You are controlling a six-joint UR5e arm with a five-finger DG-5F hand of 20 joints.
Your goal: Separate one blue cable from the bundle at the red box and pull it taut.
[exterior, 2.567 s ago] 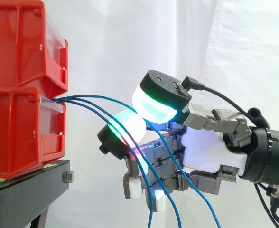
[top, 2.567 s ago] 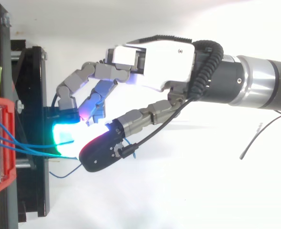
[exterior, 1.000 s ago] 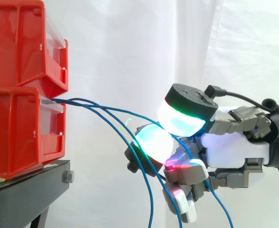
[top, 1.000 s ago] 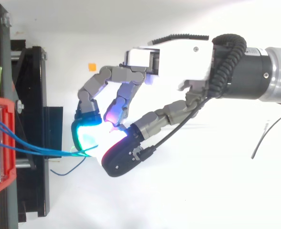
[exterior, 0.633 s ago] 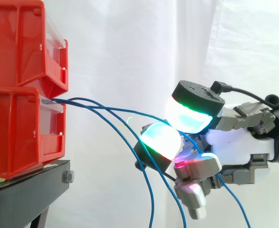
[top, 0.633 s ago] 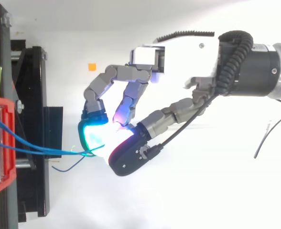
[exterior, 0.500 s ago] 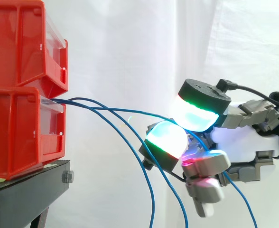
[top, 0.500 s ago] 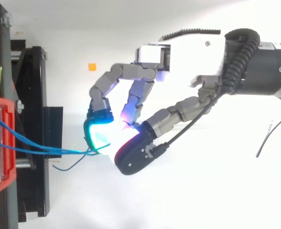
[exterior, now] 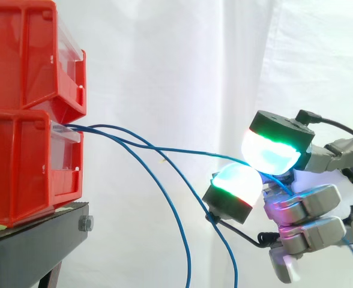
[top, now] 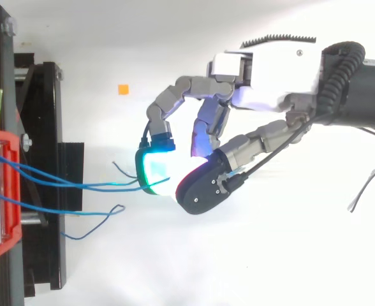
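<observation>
We judge slip the main risk: the blue cable [exterior: 194,151] is held by a pad pinch alone, and rising tension could drag it out from between the glowing fingertips [exterior: 271,153] or off the red box [exterior: 26,162]. The loose cables [exterior: 188,258] hang close and could snag. The hand [top: 277,76] sits well apart from the box, thumb and one finger closed on the cable, which runs nearly straight from box to pinch.

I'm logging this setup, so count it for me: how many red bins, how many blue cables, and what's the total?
red bins: 2
blue cables: 3, one pinched in the fingers of the hand
total: 5
</observation>
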